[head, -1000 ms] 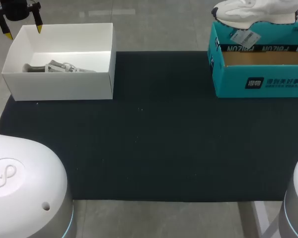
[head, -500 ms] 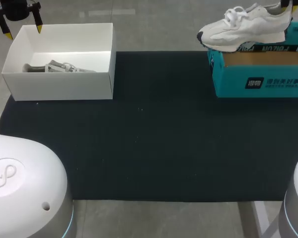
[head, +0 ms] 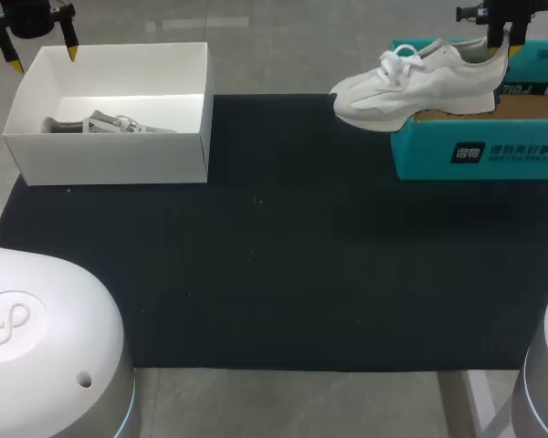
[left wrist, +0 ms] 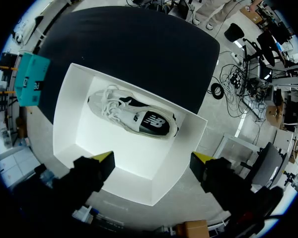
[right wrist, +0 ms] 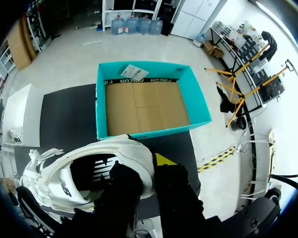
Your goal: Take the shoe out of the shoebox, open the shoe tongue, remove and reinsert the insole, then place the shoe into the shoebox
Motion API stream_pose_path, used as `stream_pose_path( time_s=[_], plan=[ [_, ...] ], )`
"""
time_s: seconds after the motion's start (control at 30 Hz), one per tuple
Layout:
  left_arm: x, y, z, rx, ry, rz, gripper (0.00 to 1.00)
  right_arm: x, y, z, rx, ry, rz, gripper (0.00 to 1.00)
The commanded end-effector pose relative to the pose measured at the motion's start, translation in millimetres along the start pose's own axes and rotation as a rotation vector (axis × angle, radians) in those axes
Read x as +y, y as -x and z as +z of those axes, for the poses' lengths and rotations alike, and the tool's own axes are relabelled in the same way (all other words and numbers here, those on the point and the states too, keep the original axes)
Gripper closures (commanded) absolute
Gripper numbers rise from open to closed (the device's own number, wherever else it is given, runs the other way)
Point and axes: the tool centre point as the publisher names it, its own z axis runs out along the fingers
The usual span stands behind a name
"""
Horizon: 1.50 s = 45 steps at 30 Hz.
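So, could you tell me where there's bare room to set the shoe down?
The mat is bare between the white box and the teal box, and across its whole near side. It is crowded only beside the teal box, where the shoe overhangs.

Shoebox (head: pixel 429 157) front: a logo square and dark characters are printed, too small to be read surely.
Flap band (right wrist: pixel 141 80): white lettering, seen inverted.
Shoe (head: pixel 418 87) insole: a logo mark is carried.
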Motion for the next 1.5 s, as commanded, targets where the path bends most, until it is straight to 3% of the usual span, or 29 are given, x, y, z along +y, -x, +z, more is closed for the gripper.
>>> stream_pose_path(
  time_s=[0.03, 0.13, 0.17, 0.5, 1.33, 1.5],
  plan=[
    [0.0, -0.3, -0.2, 0.001, 0.001, 0.001, 0.0, -20.4, -14.4, -6.7, -0.013, 0.08, -0.004, 1.0],
    [0.0, -0.3, -0.2, 0.001, 0.001, 0.001, 0.0, -26.6, -19.7, -8.3, -0.008, 0.072, -0.011, 1.0],
    [0.0, -0.3, -0.2, 0.001, 0.001, 0.001, 0.0, -37.2, -26.1, -9.8, -0.004, 0.061, -0.012, 1.0],
    [0.0, -0.3, -0.2, 0.001, 0.001, 0.001, 0.0, -77.9, -52.4, -15.7, 0.031, -0.016, -0.025, 1.0],
    [0.0, -0.3, -0.2, 0.001, 0.001, 0.001, 0.0, -77.9, -52.4, -15.7, 0.031, -0.016, -0.025, 1.0],
    [0.0, -0.3, -0.2, 0.001, 0.001, 0.001, 0.0, -100.8, -69.7, -18.2, 0.023, -0.031, -0.026, 1.0]
  ],
)
